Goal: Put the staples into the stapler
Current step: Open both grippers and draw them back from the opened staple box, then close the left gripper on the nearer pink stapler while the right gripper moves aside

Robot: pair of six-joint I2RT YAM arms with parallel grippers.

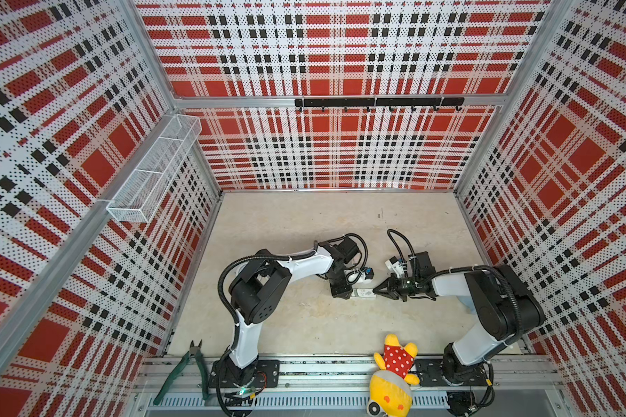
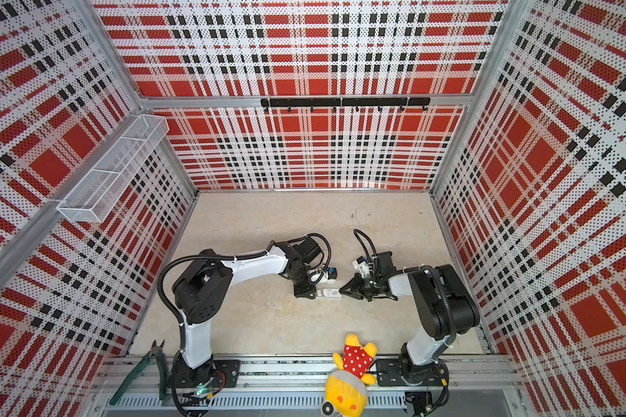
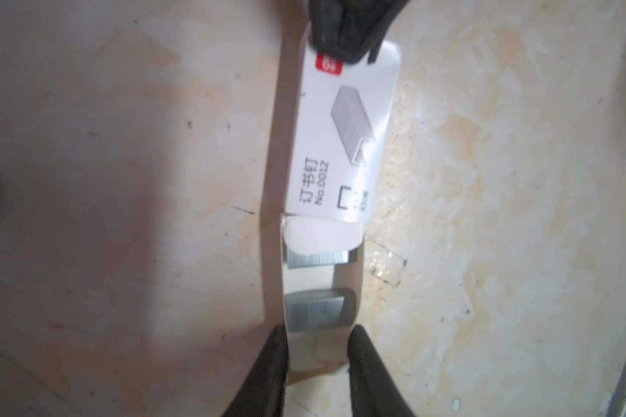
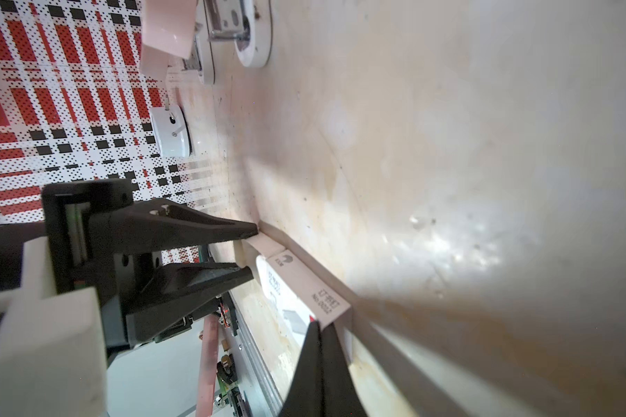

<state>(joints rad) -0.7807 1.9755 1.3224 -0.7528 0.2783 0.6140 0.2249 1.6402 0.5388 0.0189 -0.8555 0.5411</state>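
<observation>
We see the staple box (image 1: 364, 293) on the worktop (image 1: 304, 224) between both hands: the left hand (image 1: 348, 294) at one end, the right hand (image 1: 376, 289), fingers pinched together, touching the other. A yellow plush toy (image 1: 394, 364) lies in front of the box, well apart; green pliers (image 1: 195, 355) lie farther off to its left.

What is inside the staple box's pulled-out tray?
Two grey staple strips lie in the tray; one is partly under the flap. Anything deeper inside the sleeve is covered.
</observation>
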